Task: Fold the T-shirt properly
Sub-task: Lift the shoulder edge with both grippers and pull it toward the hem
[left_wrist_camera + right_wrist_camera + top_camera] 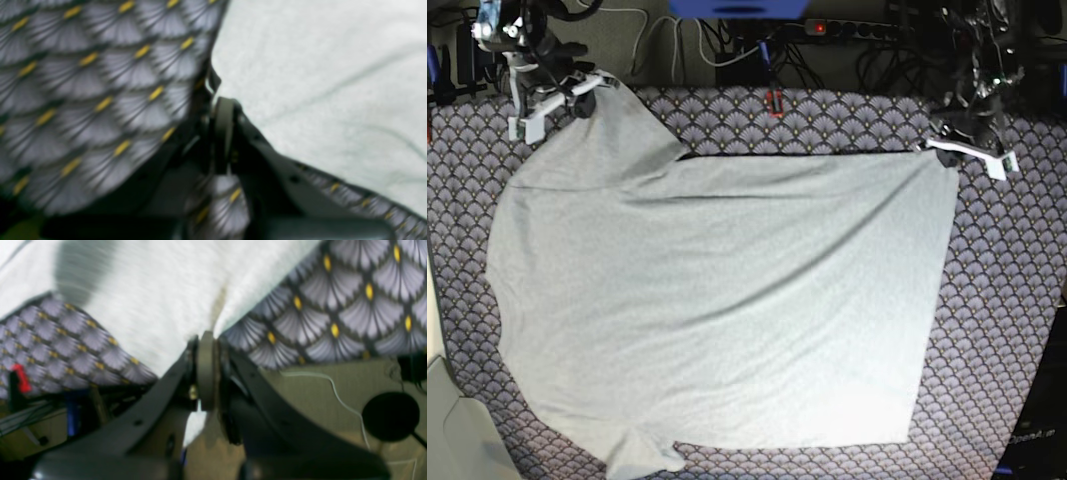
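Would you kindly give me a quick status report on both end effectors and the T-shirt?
Left end effector shut on T-shirt far corner. Right end effector shut on the opposite far corner. Shirt spread on tablecloth. Nothing in the way.

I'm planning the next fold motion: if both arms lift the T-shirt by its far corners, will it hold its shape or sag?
Likely it sags: the T-shirt is thin cloth lying flat with soft creases, so it looks floppy. It probably drapes between the left gripper and the right gripper, each pinching a corner. It seems light, and may drag on the tablecloth rather than slide.
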`<state>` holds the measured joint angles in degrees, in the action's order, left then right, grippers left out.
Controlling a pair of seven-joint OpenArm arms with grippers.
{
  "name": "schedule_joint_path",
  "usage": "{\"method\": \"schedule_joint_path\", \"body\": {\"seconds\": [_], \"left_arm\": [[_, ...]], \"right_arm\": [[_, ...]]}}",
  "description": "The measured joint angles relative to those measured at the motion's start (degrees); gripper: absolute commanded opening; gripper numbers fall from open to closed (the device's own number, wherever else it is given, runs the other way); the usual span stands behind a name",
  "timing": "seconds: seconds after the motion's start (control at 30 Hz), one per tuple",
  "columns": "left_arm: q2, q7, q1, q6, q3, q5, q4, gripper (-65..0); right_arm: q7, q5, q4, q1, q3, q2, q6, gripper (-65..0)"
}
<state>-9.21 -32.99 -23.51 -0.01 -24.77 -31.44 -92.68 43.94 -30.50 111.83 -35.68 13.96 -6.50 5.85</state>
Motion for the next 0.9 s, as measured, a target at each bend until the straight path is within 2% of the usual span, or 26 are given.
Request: {"method": "schedule_joint_path", "body": {"seconds": [0.13,0.23,0.33,0.43,0.53,0.6,0.7,0.8,0.9], "left_arm": [[-0.5,0.0,-1.9,-0.4,-2.9,-0.5,-4.1,-64.4],[-0.6,0.1,-2.8,-0.5,-3.6,-0.2,-4.3,-64.4],[-0.4,-0.5,-3.7,-0.6,-5.6,-0.2,-4.1,-64.4],[-0.7,0.0,-4.7,-0.2,-6.5,-0.2,-4.2,-64.4],[-1.6,-0.3,-5.5,-0.4,-6.5,-0.6,-4.2,-64.4],[-2.0,-0.2,-6.1,-0.5,-6.4,-0.6,-4.2,-64.4],[-2.0,-0.2,-6.3,-0.4,-6.5,-0.6,-4.2,-64.4],[-2.1,-0.2,-6.3,-0.4,-6.5,-0.6,-4.2,-64.4],[-2.1,-0.4,-6.3,-0.4,-6.5,-0.5,-4.9,-64.4]], "right_arm": [[-1.2,0.0,0.2,-1.7,0.0,0.0,0.2,-65.0],[-5.6,0.0,0.2,-3.3,0.1,0.0,0.2,-65.0],[-7.4,-0.2,0.3,-5.0,0.1,-0.1,0.3,-65.0],[-9.8,-0.2,0.3,-6.5,0.2,-1.7,0.3,-65.0],[-12.1,-0.5,0.3,-8.0,2.1,-1.4,0.7,-65.0],[-13.0,-0.4,0.3,-9.0,4.1,-1.4,3.3,-65.0],[-12.8,-0.5,0.3,-8.9,6.7,-0.9,9.1,-65.0],[-13.1,-0.4,0.3,-8.8,9.7,1.0,11.0,-65.0],[-13.2,-0.4,0.3,-8.9,11.2,1.3,12.6,-65.0]]}}
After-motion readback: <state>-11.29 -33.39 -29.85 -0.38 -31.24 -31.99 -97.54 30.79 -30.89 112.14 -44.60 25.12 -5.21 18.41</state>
